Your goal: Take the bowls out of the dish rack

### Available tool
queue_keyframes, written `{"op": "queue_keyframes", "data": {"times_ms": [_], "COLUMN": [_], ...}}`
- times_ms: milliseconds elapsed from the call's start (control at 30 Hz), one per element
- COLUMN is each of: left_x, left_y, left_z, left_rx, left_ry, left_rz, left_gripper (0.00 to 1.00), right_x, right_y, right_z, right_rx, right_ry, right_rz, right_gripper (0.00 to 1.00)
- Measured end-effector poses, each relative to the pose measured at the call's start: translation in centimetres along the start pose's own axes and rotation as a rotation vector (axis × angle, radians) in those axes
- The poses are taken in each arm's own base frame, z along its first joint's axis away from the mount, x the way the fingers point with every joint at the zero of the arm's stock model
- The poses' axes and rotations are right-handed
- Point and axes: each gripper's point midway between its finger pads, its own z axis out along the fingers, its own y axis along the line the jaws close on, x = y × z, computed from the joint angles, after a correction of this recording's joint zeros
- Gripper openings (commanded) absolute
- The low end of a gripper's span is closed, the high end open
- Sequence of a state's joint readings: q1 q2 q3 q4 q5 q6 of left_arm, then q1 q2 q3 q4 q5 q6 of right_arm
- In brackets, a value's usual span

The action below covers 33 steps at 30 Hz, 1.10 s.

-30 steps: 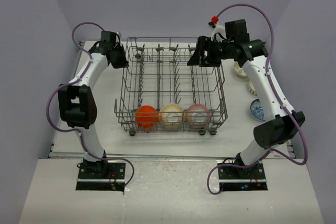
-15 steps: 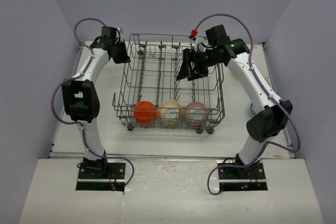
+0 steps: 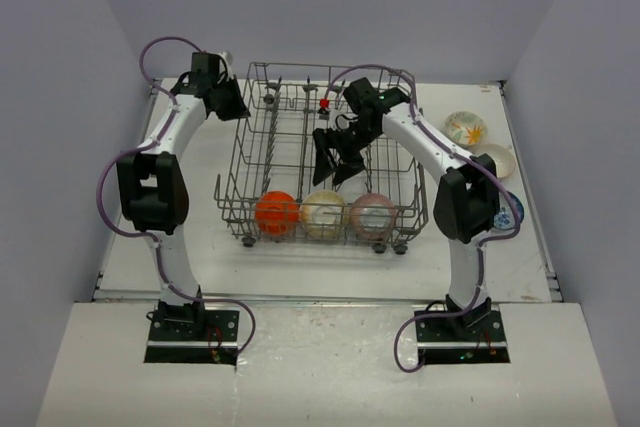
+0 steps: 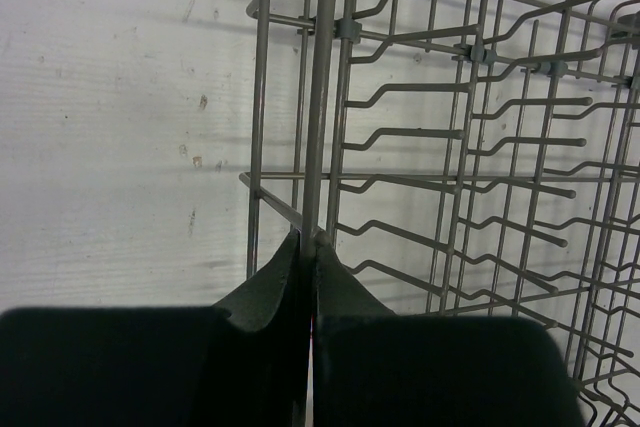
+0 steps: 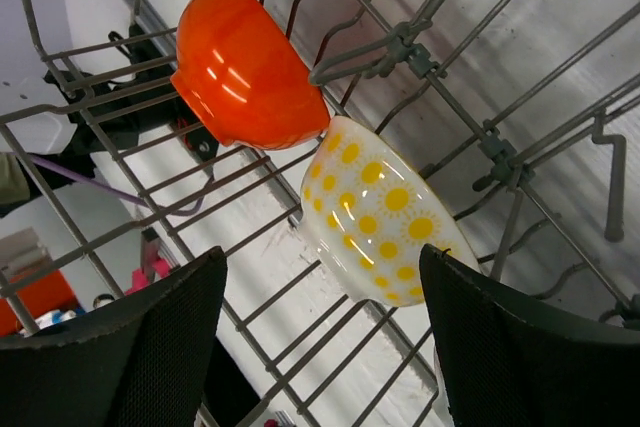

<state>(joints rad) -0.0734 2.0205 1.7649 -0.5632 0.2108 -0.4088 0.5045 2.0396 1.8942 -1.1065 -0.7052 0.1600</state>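
Observation:
The grey wire dish rack (image 3: pixel 255 162) stands mid-table. An orange bowl (image 3: pixel 277 214), a cream-yellow bowl (image 3: pixel 324 215) and a pink bowl (image 3: pixel 373 215) stand on edge along its near side. My right gripper (image 3: pixel 335 169) is open inside the rack, just behind these bowls. In the right wrist view the gripper (image 5: pixel 320 342) is open, with the orange bowl (image 5: pixel 245 62) and the yellow-sun-patterned bowl (image 5: pixel 385 212) ahead of it, untouched. My left gripper (image 3: pixel 232 107) is shut on the rack's far-left rim wire (image 4: pixel 318 97); its fingertips meet at the gripper point (image 4: pixel 310 239).
Three bowls sit on the table right of the rack: a floral one (image 3: pixel 466 128), a whitish one (image 3: pixel 498 159) and a blue-and-white one (image 3: pixel 511 210), partly hidden by the right arm. Upright tines (image 5: pixel 400 47) surround the right gripper.
My right arm has swung left from the rack's far-right corner into the rack and down toward the near bowls. The left gripper stays on the rim.

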Motion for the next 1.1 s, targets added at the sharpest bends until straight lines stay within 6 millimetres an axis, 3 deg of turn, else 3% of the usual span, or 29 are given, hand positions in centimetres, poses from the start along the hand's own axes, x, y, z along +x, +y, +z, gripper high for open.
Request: {"op": "queue_keyframes", "data": {"times_ms": [533,900,1100], "left_x": [-0.1,-0.1,0.0], "left_y": [0.0,0.0,0.1], "left_z": [-0.1,0.0,0.0], "left_rx": [-0.001,0.006,0.006], "left_ry": [-0.011,-0.026,-0.026], "left_rz": [0.003,0.006,0.006], "left_gripper": [0.0,0.0,0.0], "right_x": [-0.2,-0.6,-0.6], "right_y": [0.0,-0.3,-2.8], "right_z": [3.2,3.5,4.6], "right_rx": [-0.157,-0.17,-0.064], "right_ry": [0.08,0.074,0.082], "right_rz": [0.011,0.003,0.013], "right_gripper": [0.78,0.78,0.78]}}
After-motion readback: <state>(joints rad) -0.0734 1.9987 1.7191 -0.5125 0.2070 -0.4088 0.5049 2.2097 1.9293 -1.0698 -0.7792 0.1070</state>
